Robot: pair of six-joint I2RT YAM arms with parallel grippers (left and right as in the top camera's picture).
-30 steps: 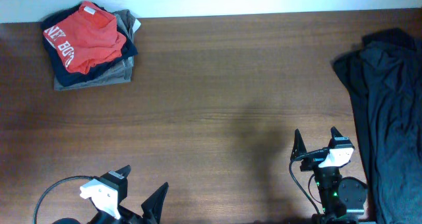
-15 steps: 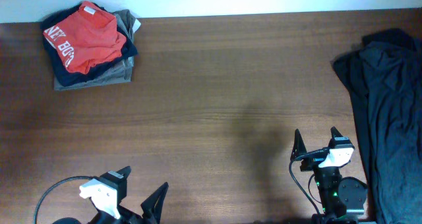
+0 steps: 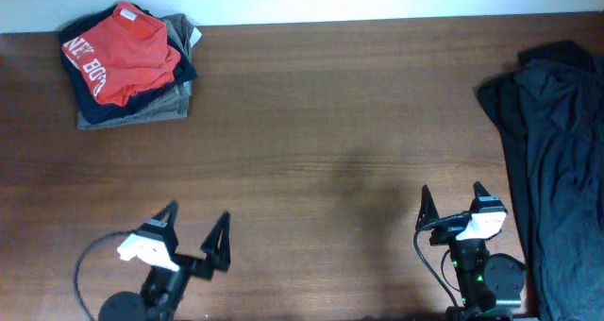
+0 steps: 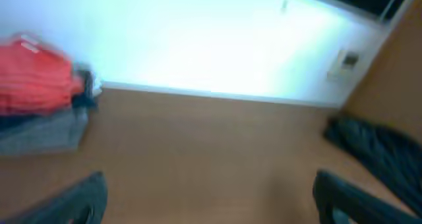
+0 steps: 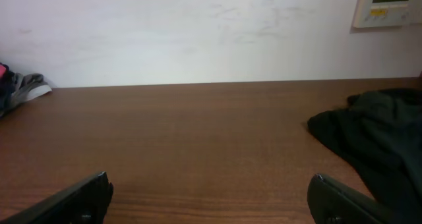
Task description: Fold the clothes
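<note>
The left gripper [image 3: 198, 219] has shifted up from the near edge of the table [image 3: 311, 123] and turned, its fingers spread wide and empty; the right gripper [image 3: 453, 196] sits unchanged, fingers likewise spread. The orange-red T-shirt [image 3: 127, 61] lies folded atop a navy and grey stack [image 3: 142, 109] at the far left corner, well apart from both arms. A dark crumpled garment [image 3: 557, 142] fills the right edge, just beside the right gripper. Bare wood stretches between them

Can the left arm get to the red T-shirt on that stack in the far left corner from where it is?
Probably yes: the left gripper is open and empty, only bare table lies between it and the T-shirt atop the stack, though the stretch is long.
</note>
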